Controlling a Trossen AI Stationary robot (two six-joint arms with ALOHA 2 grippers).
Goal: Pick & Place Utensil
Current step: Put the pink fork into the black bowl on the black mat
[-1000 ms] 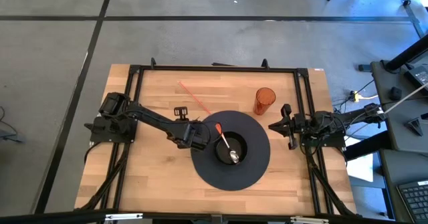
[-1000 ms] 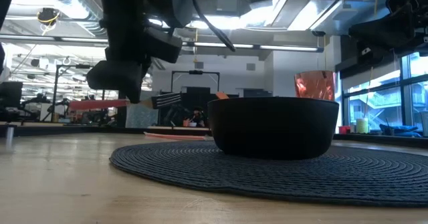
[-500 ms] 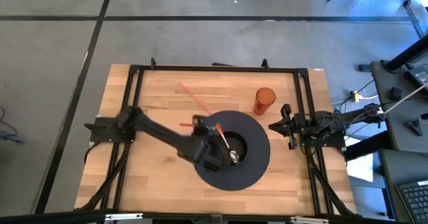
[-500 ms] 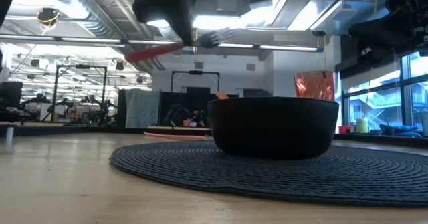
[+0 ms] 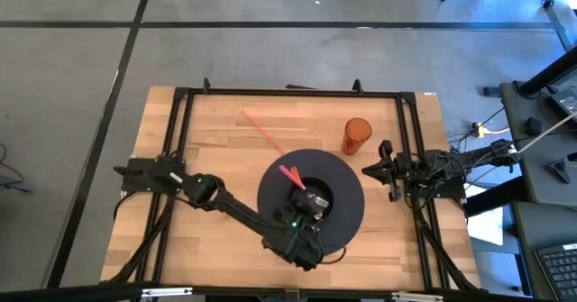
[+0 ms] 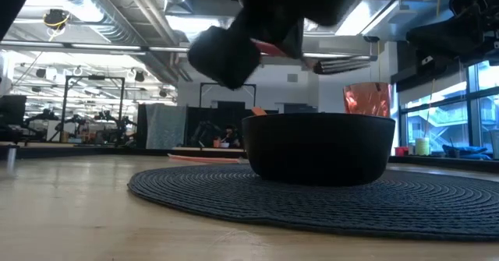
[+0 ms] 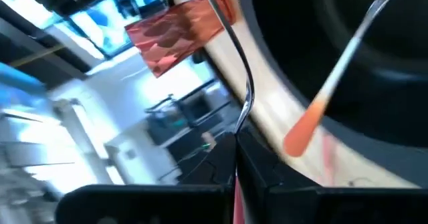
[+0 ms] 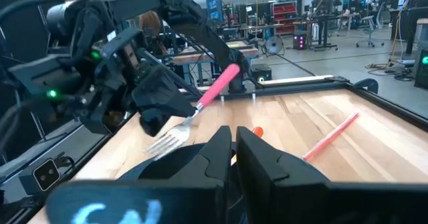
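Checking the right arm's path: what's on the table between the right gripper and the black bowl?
In the high view, only the dark round mat lies between the right gripper and the black bowl; the orange cup stands off to the side.

The left arm [image 5: 243, 214] crosses the tabletop [image 5: 207, 149] toward the black bowl [image 5: 311, 199]; an orange cup [image 5: 356, 135] stands near the right gripper [image 5: 371, 169]; the far-left tabletop seems open.

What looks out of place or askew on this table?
The thin red stick lies loose and diagonal on the wooden table, beyond the round dark woven mat. The orange tumbler stands upright; nothing is spilled. The left gripper holds a pink-handled fork above the black bowl.
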